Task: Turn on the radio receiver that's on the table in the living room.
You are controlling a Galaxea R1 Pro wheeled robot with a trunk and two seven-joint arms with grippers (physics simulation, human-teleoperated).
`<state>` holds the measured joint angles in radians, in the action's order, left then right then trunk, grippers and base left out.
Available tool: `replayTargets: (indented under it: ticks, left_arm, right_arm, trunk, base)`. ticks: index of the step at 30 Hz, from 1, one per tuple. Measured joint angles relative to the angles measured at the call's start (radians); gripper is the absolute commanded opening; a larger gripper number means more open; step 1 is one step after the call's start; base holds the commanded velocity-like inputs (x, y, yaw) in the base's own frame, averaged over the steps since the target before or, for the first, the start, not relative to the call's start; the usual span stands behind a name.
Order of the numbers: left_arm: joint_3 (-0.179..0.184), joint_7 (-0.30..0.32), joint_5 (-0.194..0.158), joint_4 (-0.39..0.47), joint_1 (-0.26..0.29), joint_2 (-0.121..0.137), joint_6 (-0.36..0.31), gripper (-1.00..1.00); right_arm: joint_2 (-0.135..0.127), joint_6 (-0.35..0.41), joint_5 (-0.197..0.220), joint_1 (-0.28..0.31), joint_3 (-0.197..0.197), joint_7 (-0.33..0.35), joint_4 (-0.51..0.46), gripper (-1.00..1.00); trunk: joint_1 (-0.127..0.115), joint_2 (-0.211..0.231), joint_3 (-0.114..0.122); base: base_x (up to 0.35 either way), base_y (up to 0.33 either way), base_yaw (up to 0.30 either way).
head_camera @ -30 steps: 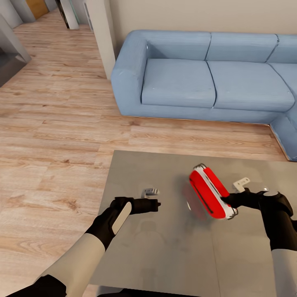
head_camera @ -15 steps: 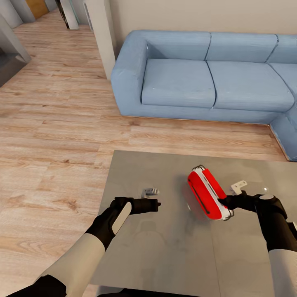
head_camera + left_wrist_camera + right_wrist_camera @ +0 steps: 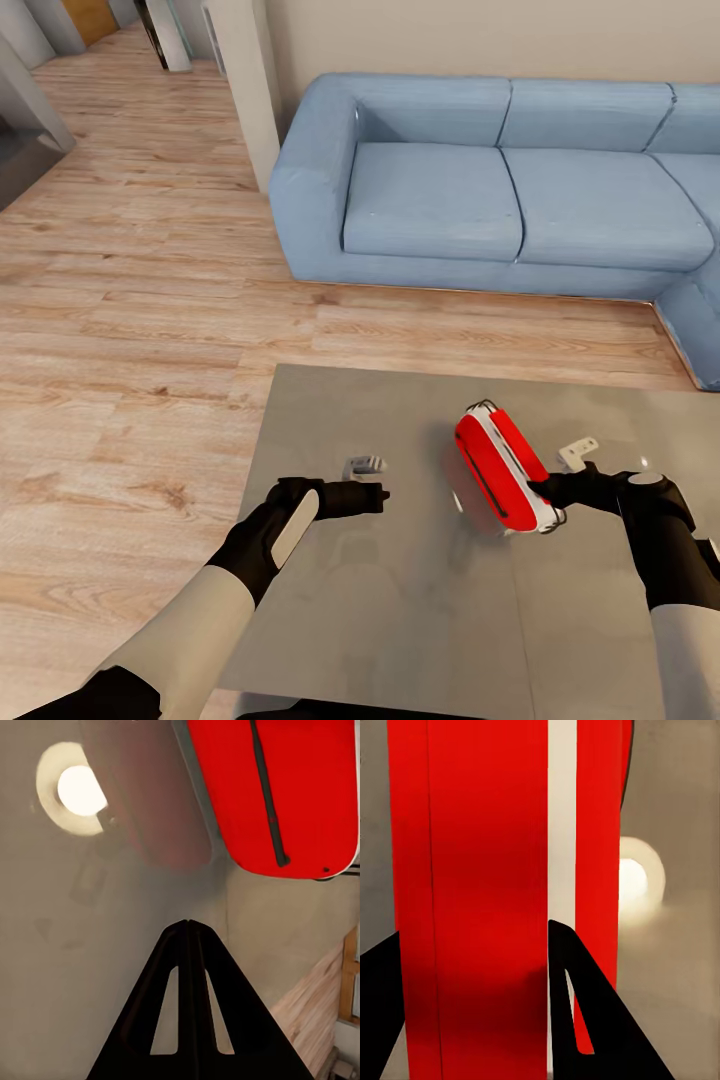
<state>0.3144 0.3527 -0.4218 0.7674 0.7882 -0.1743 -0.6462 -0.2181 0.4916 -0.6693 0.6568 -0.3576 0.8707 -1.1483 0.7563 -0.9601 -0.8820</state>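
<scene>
Head looks down; wrists close; all share radio (image 3: 500, 468).

no readable txt, labels or nos. anywhere, incl. on the radio receiver (image 3: 500, 470).

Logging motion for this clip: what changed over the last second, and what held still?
The right gripper, closed on the radio receiver, carried it slightly left and toward the robot over the table; most of that shift came early. The left gripper stayed put, fingers together, and the sofa and camera view are unchanged.
</scene>
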Motion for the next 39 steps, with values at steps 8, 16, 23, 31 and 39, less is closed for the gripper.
replayTargets:
  ticks: [8, 16, 23, 31, 39]
  left_arm:
    - [0.0, 0.0, 0.0, 0.0, 0.0, 0.0, 0.0, -1.0]
    - [0.0, 0.0, 0.0, 0.001, 0.0, 0.0, -0.001, -1.0]
    - [0.0, 0.0, 0.0, 0.001, 0.0, 0.0, 0.0, -1.0]
    - [0.0, 0.0, 0.0, 0.0, 0.0, 0.0, 0.0, -1.0]
    - [0.0, 0.0, 0.0, 0.0, 0.0, 0.0, 0.0, -1.0]
  right_arm:
    - [0.0, -0.017, 0.016, 0.0, 0.0, -0.018, 0.013, -1.0]
    - [-0.002, -0.035, 0.012, 0.0, 0.0, -0.014, 0.017, -1.0]
    - [-0.001, -0.031, 0.016, 0.0, 0.0, -0.02, 0.017, -1.0]
    - [0.0, -0.068, 0.033, 0.0, -0.001, -0.047, 0.109, 1.0]
    - [0.0, -0.068, 0.033, 0.0, -0.001, -0.047, 0.116, 1.0]
  trunk:
    - [0.0, 0.0, 0.0]
    - [0.0, 0.0, 0.0]
    - [0.0, 0.0, 0.0]
    - [0.0, 0.0, 0.0]
    - [0.0, 0.0, 0.0]
  base:
    - [0.0, 0.0, 0.0]
    - [0.0, 0.0, 0.0]
    - [0.0, 0.0, 0.0]
    - [0.0, 0.0, 0.0]
    - [0.0, 0.0, 0.0]
